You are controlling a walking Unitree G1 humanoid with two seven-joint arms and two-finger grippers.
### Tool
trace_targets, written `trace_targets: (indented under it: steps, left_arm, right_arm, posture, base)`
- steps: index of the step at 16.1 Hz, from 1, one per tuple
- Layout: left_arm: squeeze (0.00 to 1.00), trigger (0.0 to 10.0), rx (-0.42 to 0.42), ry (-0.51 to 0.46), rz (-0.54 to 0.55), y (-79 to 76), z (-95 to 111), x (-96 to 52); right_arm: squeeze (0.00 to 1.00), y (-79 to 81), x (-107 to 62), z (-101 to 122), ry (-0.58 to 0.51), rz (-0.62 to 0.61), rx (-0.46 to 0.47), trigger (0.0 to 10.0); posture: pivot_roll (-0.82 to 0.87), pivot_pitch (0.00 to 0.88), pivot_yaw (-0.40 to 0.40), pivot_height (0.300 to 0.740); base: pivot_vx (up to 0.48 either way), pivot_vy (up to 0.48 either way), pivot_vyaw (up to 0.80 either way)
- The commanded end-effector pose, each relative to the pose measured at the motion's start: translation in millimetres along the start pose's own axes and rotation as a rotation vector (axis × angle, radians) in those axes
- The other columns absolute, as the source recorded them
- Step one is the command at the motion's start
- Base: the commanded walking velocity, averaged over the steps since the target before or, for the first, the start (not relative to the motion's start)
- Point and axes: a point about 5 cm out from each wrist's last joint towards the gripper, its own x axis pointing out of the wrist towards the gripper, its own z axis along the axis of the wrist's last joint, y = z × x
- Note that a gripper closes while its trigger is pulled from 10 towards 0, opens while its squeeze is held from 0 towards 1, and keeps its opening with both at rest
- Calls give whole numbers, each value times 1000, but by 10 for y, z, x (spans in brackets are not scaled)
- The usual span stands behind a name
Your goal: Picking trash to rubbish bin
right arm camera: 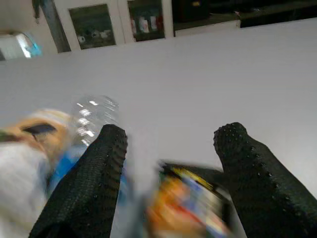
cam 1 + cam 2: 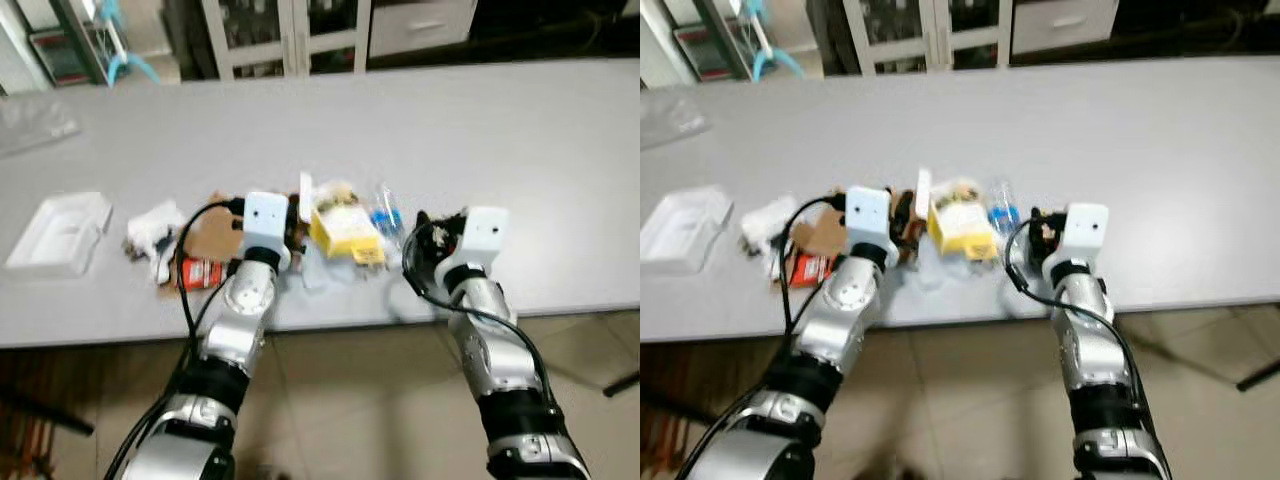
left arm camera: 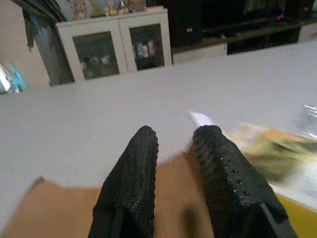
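Surface: long grey table point(image 2: 480, 140) spans the frame; white glass-door cabinets point(image 2: 290, 35) at upper centre | trash cluster point(image 2: 345, 230) at table's near edge, centre frame, beside a plastic bottle point(image 2: 387, 215) | left gripper point(image 3: 174, 148) narrowly parted over brown cardboard point(image 3: 49, 213) | right gripper point(image 1: 171, 148) spread wide over a colourful wrapper point(image 1: 190, 203) | white tray point(image 2: 62, 232) at left.

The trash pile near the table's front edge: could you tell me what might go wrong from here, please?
1. The right tool is open around a blurred colourful wrapper, with the clear plastic bottle close beside; closing may nudge the bottle, which could roll.
2. The left tool hovers over brown cardboard beside the yellow packet; a sweep might push litter off the table.
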Motion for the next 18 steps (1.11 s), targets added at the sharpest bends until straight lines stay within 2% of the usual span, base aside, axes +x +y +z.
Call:
trace_targets:
  steps: [1,10,18]
  left_arm:
    - [0,10000,-2,9,18,83,-34,-24]
    - [0,10000,-30,-13,2,73,20,-7]
    - [0,10000,-12,4,22,190,14,9]
  right_arm:
    - [0,97,5,1,-4,27,8,10000]
    - [0,118,12,12,-11,31,9,10000]
    - [0,125,-13,-16,-3,23,15,10000]
  posture:
    - [-46,95,48,740]
    - [-51,85,53,740]
    - [-52,102,66,740]
  base:
    - [0,0,0]
    - [0,0,0]
    - [0,0,0]
